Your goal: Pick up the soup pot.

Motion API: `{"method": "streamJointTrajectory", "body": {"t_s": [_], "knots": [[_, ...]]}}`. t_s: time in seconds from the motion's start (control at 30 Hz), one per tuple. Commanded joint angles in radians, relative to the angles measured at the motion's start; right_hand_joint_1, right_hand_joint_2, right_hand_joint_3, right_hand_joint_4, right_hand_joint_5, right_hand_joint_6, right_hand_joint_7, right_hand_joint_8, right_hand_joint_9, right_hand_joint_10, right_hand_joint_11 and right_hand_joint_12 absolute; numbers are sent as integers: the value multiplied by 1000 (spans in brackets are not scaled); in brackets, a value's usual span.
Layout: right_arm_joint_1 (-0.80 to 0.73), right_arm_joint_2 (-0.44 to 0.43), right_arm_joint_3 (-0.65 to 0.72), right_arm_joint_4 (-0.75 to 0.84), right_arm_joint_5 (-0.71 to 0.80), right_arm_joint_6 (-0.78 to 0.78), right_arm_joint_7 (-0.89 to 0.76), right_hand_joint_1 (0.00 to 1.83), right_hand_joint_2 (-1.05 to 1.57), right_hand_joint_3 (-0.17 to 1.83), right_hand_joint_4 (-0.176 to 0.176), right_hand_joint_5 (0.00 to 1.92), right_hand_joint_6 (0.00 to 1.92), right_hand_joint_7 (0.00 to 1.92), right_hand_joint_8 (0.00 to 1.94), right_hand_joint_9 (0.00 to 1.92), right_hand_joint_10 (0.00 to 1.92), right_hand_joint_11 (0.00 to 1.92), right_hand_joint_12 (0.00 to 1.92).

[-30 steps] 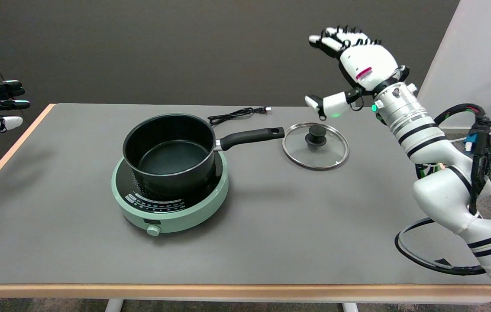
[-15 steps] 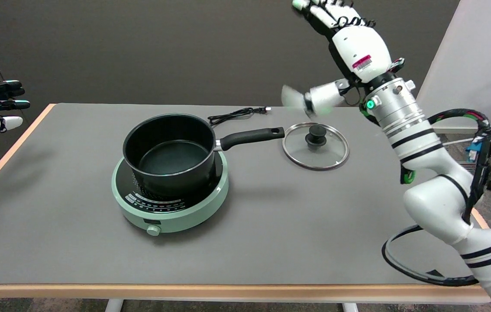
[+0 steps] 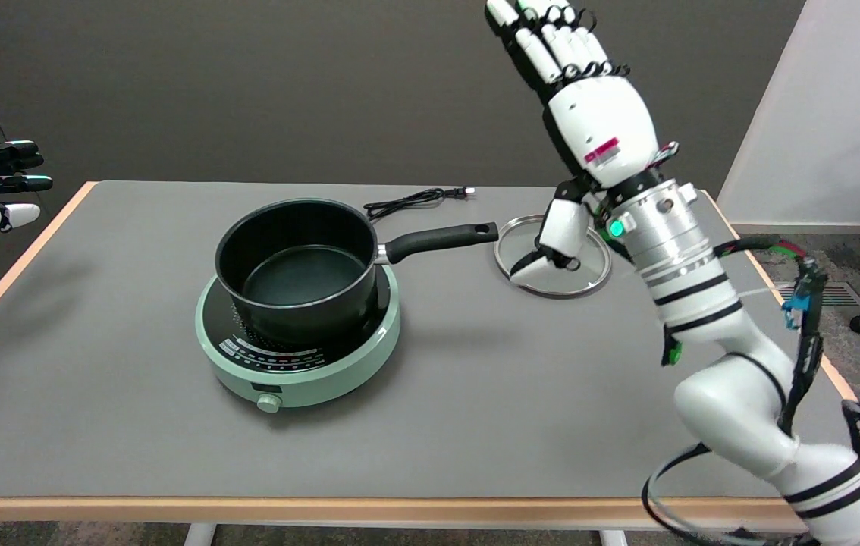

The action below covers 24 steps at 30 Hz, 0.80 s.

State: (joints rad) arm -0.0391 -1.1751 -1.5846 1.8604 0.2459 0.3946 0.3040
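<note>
The soup pot (image 3: 301, 265) sits on the round green hot plate (image 3: 298, 341) near the middle of the grey worktop (image 3: 475, 394), its black handle (image 3: 437, 240) pointing right toward the glass lid (image 3: 585, 274) that lies flat just beside the handle's tip. The right hand (image 3: 589, 114) hangs in the air above the lid — fingers (image 3: 544, 38) stretched out and close together, thumb hanging down in front of the lid, holding nothing. A black cord (image 3: 415, 200) lies behind the pot.
</note>
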Motion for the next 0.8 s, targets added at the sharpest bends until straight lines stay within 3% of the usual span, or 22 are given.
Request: {"method": "streamJointTrajectory", "body": {"t_s": [0.03, 0.13, 0.2, 0.43, 0.8], "knots": [[-100, -131, -179, -49, 155, 90, -456, 1244, -869, 792, 141, 0, 0, 0, 0, 0, 0, 0, 0], [-90, -177, -200, -96, 209, 53, -532, 1258, -873, 768, 130, 0, 0, 0, 0, 0, 0, 0, 0], [-83, -221, -204, -128, 228, 30, -587, 1256, -846, 774, 168, 23, 23, 23, 23, 23, 23, 23, 23], [-59, -342, -201, -180, 233, -3, -694, 1327, -803, 795, 122, 52, 52, 52, 52, 52, 52, 52, 52], [-37, -330, -202, -164, 246, 25, -695, 1359, -774, 797, 112, 61, 61, 61, 61, 61, 61, 61, 61]]}}
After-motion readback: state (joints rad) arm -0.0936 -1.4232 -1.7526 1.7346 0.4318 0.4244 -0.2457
